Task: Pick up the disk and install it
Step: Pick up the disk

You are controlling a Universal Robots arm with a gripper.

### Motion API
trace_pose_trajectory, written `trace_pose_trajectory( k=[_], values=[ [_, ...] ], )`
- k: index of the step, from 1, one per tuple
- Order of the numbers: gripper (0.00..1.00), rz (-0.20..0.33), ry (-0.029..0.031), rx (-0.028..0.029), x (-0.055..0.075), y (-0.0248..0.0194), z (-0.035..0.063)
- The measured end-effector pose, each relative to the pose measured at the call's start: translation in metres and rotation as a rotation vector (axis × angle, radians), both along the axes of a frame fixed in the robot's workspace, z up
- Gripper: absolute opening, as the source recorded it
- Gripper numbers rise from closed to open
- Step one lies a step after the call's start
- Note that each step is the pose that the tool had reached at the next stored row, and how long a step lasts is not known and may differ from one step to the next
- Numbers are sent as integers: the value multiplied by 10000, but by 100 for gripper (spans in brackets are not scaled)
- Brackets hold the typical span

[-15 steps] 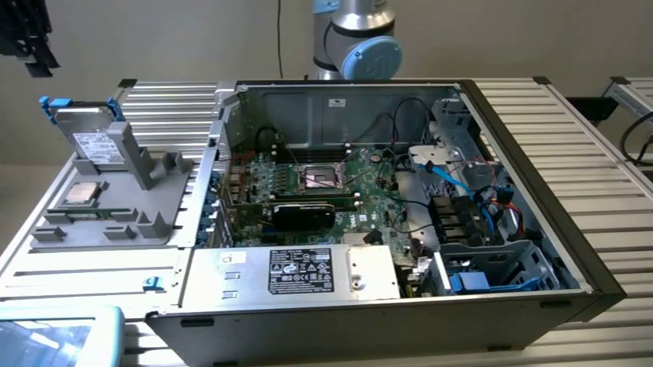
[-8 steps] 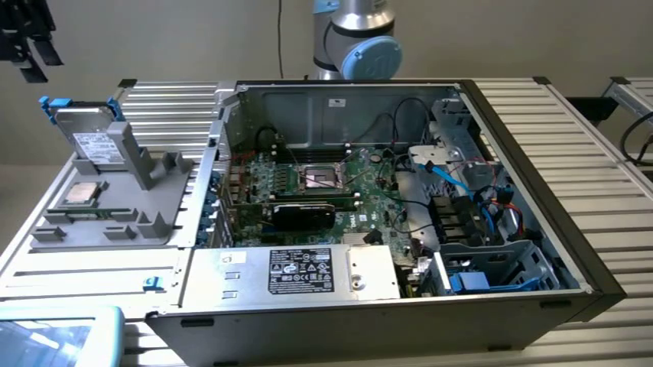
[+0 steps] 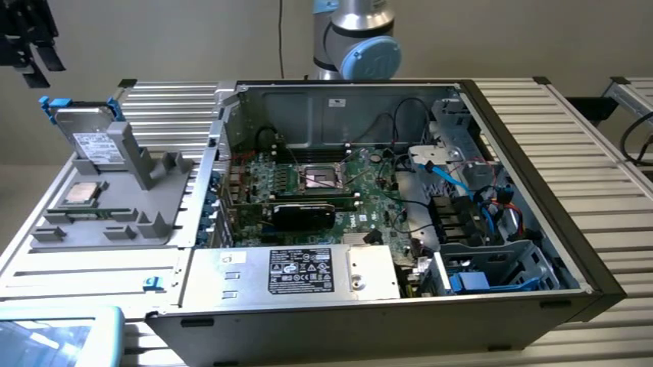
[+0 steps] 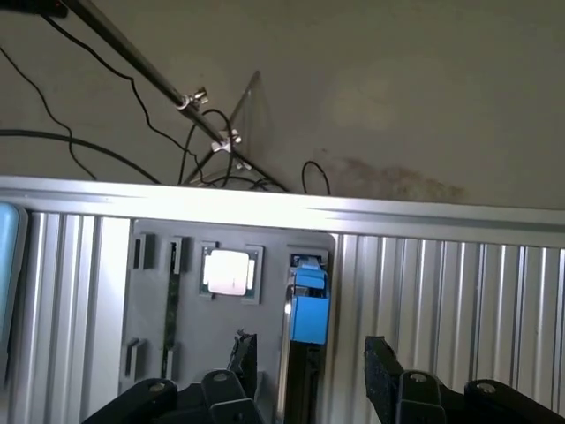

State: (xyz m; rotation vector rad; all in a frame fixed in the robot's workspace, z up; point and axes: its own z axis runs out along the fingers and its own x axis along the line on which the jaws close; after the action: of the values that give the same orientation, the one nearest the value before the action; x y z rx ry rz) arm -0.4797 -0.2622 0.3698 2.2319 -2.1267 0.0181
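Across the ribbed aluminium bench (image 3: 582, 130) sits the open computer case (image 3: 306, 107), a dark sheet-metal box with its green motherboard (image 3: 378, 199), loose black and blue cables and a perforated drive cage (image 3: 500, 260) exposed. The cables lie near the cage, so a carried part could snag on them or knock the case's thin rim. Beside the case, on the exterior view's left, stands a matte grey plastic fixture (image 3: 112, 229) with blocky slots. The disk (image 3: 90, 138) stands upright on edge in one slot at its far end, untouched. It is a flat grey-silver slab with a white label, smooth and hard, framed by a glossy bright blue carrier (image 4: 309, 305). The claw (image 3: 26, 42) hangs above the fixture, clear of the disk and holding nothing. In the wrist view its two black fingers (image 4: 381, 362) are spread wide, one to either side of the line of the blue carrier. The main risk appears to be a poor grip, because the disk offers only a narrow edge. A descent slightly off-line could land a fingertip on the carrier, tip the disk in its slot, or pinch the blue plastic rather than the metal body and let it slip. Smallest, the square silver processor chip (image 3: 82, 195) lies flat in the fixture just beside the disk, close enough for a stray finger to strike.
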Motion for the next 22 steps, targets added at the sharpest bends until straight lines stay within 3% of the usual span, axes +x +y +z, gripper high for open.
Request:
trace_pose_trajectory(
  k=[6,11,22],
  values=[
    [60,-117,-127,-9,-42,1,-82],
    [60,-225,-127,-11,-45,0,-172],
    [60,-486,-127,-6,-9,-47,-373]
  ],
)
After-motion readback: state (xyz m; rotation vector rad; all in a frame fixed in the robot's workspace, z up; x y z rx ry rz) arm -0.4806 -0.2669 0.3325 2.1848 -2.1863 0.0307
